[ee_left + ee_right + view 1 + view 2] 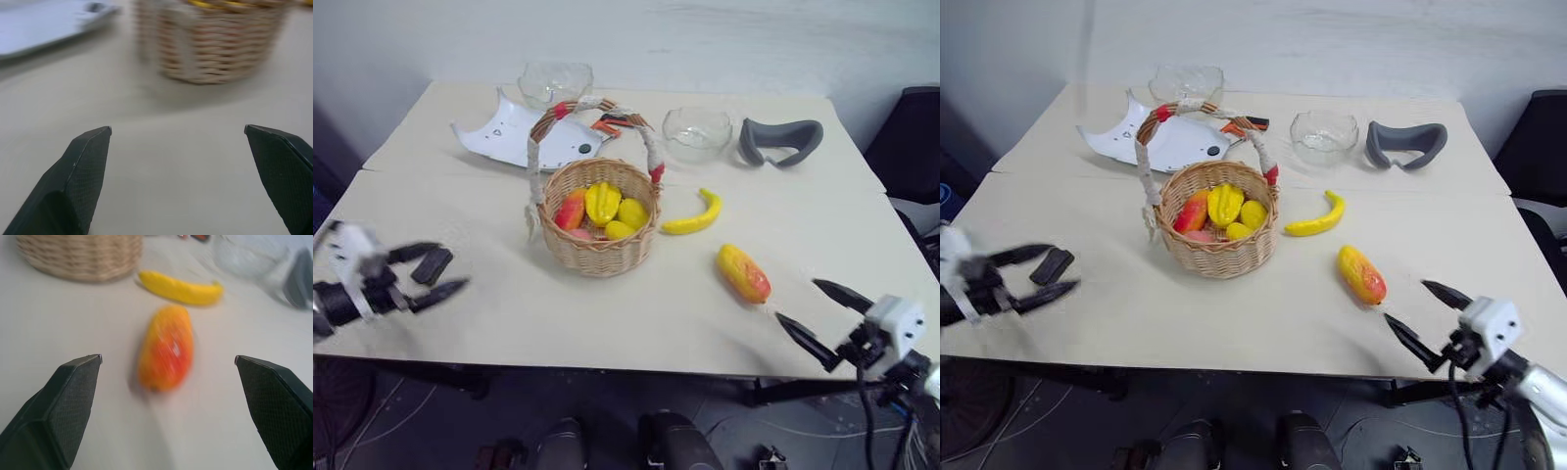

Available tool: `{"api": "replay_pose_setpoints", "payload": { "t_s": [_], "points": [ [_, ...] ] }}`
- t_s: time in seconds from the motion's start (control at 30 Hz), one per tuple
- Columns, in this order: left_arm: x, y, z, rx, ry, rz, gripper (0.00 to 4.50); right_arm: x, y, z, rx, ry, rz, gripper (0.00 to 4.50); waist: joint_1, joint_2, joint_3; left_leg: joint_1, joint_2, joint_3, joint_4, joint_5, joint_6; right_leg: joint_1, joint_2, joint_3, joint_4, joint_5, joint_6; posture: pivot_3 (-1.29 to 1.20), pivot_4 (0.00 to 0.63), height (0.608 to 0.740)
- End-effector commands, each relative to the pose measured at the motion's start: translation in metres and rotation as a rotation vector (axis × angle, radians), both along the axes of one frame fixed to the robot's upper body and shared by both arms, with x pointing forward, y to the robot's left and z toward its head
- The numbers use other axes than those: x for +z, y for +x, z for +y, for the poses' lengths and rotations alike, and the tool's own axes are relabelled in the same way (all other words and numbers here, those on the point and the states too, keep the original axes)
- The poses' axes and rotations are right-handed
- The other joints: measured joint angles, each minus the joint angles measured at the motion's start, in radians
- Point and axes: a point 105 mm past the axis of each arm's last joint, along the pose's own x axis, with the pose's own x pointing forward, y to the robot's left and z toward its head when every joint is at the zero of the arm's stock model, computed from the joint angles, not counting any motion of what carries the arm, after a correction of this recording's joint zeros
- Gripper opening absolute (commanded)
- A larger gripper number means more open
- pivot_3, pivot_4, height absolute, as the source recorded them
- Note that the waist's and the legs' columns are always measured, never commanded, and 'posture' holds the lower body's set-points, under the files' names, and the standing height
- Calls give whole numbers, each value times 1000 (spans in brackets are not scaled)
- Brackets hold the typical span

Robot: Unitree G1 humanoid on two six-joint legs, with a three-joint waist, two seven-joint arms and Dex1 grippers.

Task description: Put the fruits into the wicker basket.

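A: Basket (600, 240), centre of table (509, 323)?
B: Holds several yellow and red fruits (603, 202).
A: Loose items?
B: Banana (695, 214) just right of it; mango (743, 272) nearer, right. Two glass bowls (696, 133) far.
A: Grippers?
B: Left gripper (438, 273) and right gripper (820, 311) both spread, empty.

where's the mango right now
The mango lies on the table on the robot's right, outside the wicker basket, nearer the robot than the banana and just ahead of the open right gripper.
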Motion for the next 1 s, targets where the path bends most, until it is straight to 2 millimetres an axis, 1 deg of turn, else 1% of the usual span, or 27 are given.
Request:
{"api": "replay_pose_setpoints", "payload": {
  "t_s": [0.03, 0.1, 0.13, 0.2, 0.23, 0.3, 0.37, 0.43, 0.53, 0.67, 0.77, 0.83, 0.9, 0.93, 0.97, 1.0],
  "points": [
    [15, -22, -39, -192, -41, -5, 4484, 7, -12, -14, -68, -7, -57, 4500, -7, 0, 0, 0, 1, 0, 0, 0, 0, 0, 1, 0, 1, 0, 0, 0, 150, 740],
    [20, -31, -66, -263, -99, -7, 4484, 0, -24, -19, -93, -14, -23, 4500, -9, 3, 1, 1, 2, -1, 0, 0, 0, 1, 2, 0, 1, 0, -1, 0, 150, 740],
    [23, -34, -75, -286, -118, -18, 4484, -2, -27, -21, -100, -14, -9, 4500, -8, 6, 1, 1, 1, -1, 0, 0, 0, 1, 2, 0, 1, 0, -1, 0, 150, 740],
    [19, -37, -83, -303, -120, -14, 4484, -2, -25, -17, -92, 0, 3, 4500, -10, 7, 1, 2, 1, -1, 1, 1, 0, 2, 2, 1, 1, 0, 0, 0, 150, 740],
    [15, -37, -85, -300, -118, -4, 4484, -1, -19, -9, -67, 5, 26, 4500, -14, 8, 1, 2, 0, 0, 1, 1, 0, 2, 3, 2, 1, 0, 1, 0, 150, 740],
    [10, -36, -86, -293, -113, 6, 4484, -2, -8, 9, 7, -56, 84, 4500, -21, 8, 1, 4, 0, 0, 1, 1, 0, 2, 4, 5, 1, 0, 1, 0, 150, 740],
    [2, -34, -86, -283, -102, 40, 4484, 15, 22, 17, -42, -5, 78, 4500, -27, 7, 2, 9, -2, 0, 1, 1, -1, 3, 4, 9, 1, 1, 1, 0, 150, 740],
    [-1, -32, -87, -287, -103, 46, 4484, 21, 42, 27, -28, -24, 121, 4500, -34, 7, 3, 12, -3, 0, 1, 1, -1, 3, 4, 9, 1, 3, 1, 0, 150, 740],
    [-1, -31, -91, -300, -114, 41, 4484, 15, 66, 38, -22, -55, 220, 4500, -21, 7, 4, 12, -3, -1, 0, 1, -1, 2, 5, 9, 1, 2, 0, 0, 150, 740],
    [-1, -33, -96, -318, -113, 52, 4484, 10, 91, 49, -22, -4, 311, 4500, -9, 7, 4, 8, -2, -3, 0, -1, 0, -1, 6, 8, 2, 0, 1, 0, 150, 740],
    [1, -33, -100, -326, -109, 38, 4484, 6, 101, 59, -1, 19, 364, 4500, -12, 7, 4, 4, -2, -3, 1, -5, 1, -3, 5, 8, 1, -3, 4, 0, 150, 740],
    [1, -35, -103, -330, -110, 29, 4484, -3, 103, 64, 26, 13, 411, 4500, -12, 7, 4, -2, -3, -2, 3, -6, 1, -8, 5, 9, 1, -3, 4, 0, 150, 740],
    [2, -36, -104, -332, -111, 23, 4484, -7, 102, 67, 50, 12, 433, 4500, -13, 7, 4, -4, -3, -2, 3, -6, 1, -11, 5, 9, 1, -3, 5, 0, 150, 740],
    [3, -37, -104, -333, -112, 15, 4500, -7, 103, 67, 56, 20, 429, 4196, -12, 7, 4, -5, -3, -1, 4, -6, 1, -12, 5, 9, 1, -3, 5, 0, 150, 740],
    [3, -37, -104, -332, -110, 10, 4500, -5, 104, 68, 70, 30, 421, 4084, -13, 7, 4, -5, -3, -1, 4, -6, 1, -12, 5, 9, 1, -3, 5, 0, 150, 740],
    [4, -37, -104, -331, -111, 4, 4500, -2, 104, 70, 95, 37, 410, 3881, -13, 7, 4, -5, -3, -1, 4, -6, 1, -12, 5, 10, 1, -4, 6, 0, 150, 740]
  ]
}}
